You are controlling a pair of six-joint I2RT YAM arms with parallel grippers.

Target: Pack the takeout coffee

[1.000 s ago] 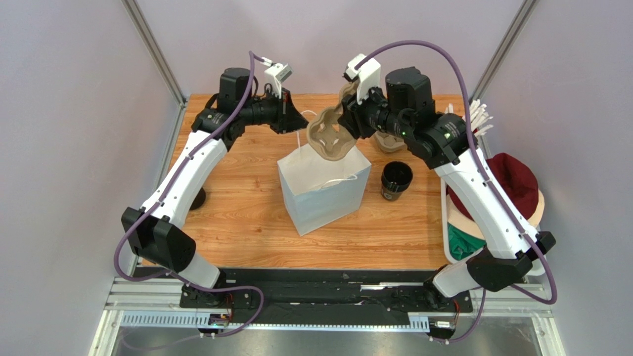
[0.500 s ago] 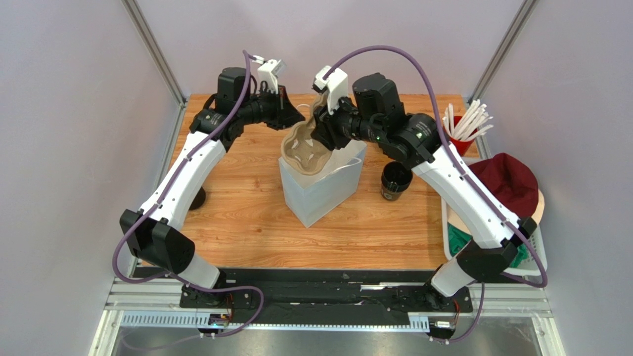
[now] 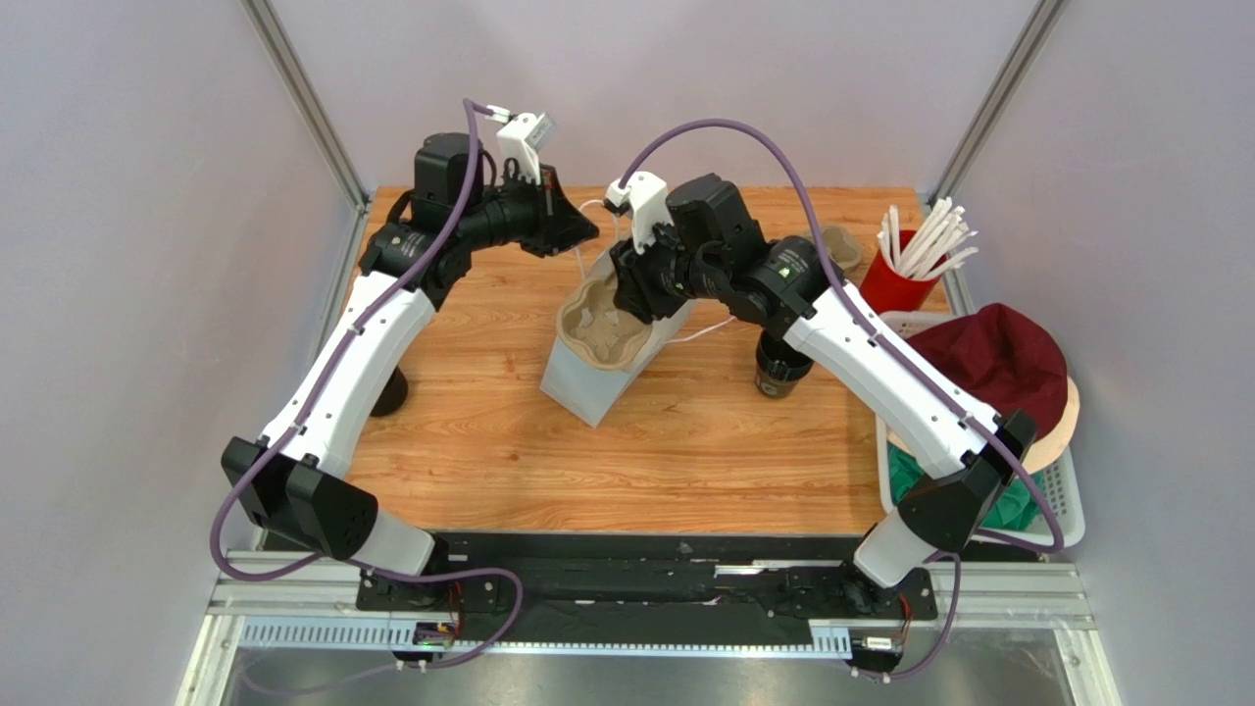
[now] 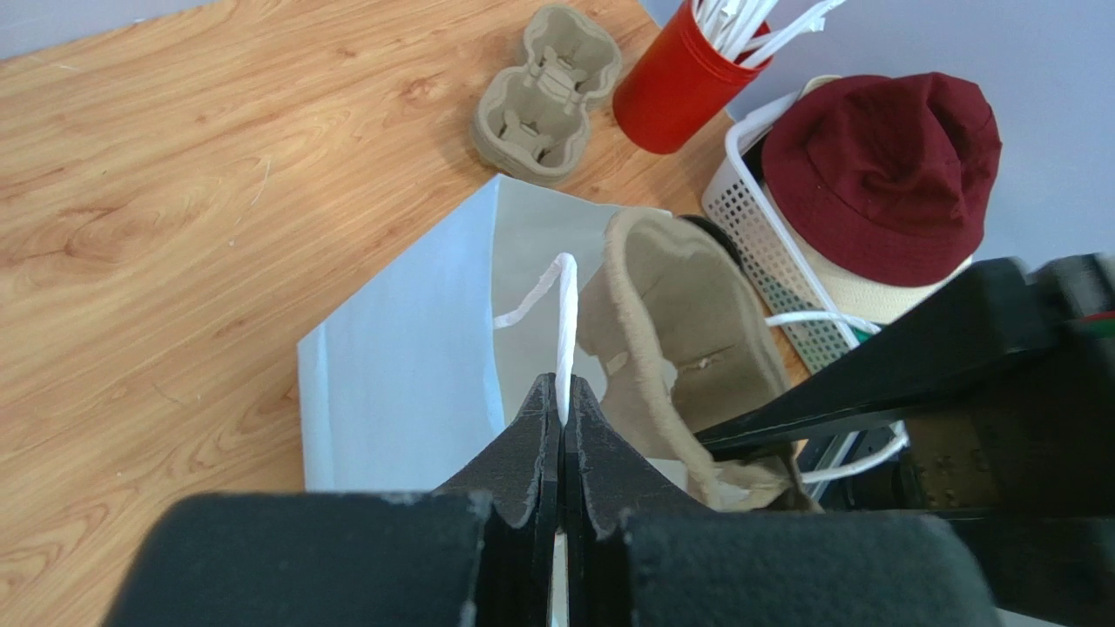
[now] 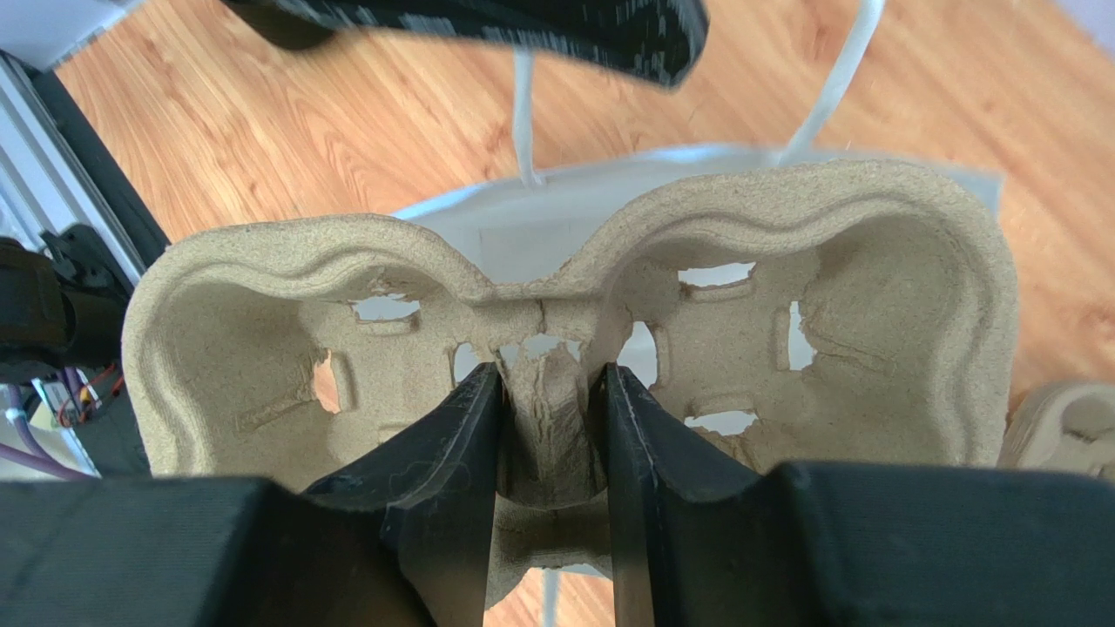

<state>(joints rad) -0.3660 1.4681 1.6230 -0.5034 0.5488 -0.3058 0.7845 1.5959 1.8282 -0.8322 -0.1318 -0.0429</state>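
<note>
The takeout coffee, a small black cup (image 3: 779, 374), stands on the table right of the white paper bag (image 3: 586, 380), partly under my right arm. A brown pulp cup carrier (image 3: 600, 330) sits tilted in the bag's mouth, and my right gripper (image 3: 638, 291) is shut on it. In the right wrist view the fingers clamp the carrier's (image 5: 838, 301) middle rib, gripper (image 5: 550, 387). My left gripper (image 3: 575, 233) is shut on the bag's white handle (image 4: 566, 301), pinched at the tips, gripper (image 4: 563, 395), above the bag (image 4: 393, 353).
A second pulp carrier (image 3: 843, 247) lies at the back right beside a red cup of white straws (image 3: 896, 274). A white basket (image 3: 1064, 497) with a maroon hat (image 3: 1005, 362) stands at the right edge. A dark round object (image 3: 392, 394) sits at the left.
My right arm has swung left and down, bringing the carrier from above the bag's back into its mouth. The bag has tilted and shifted left; the left gripper keeps hold of the handle.
</note>
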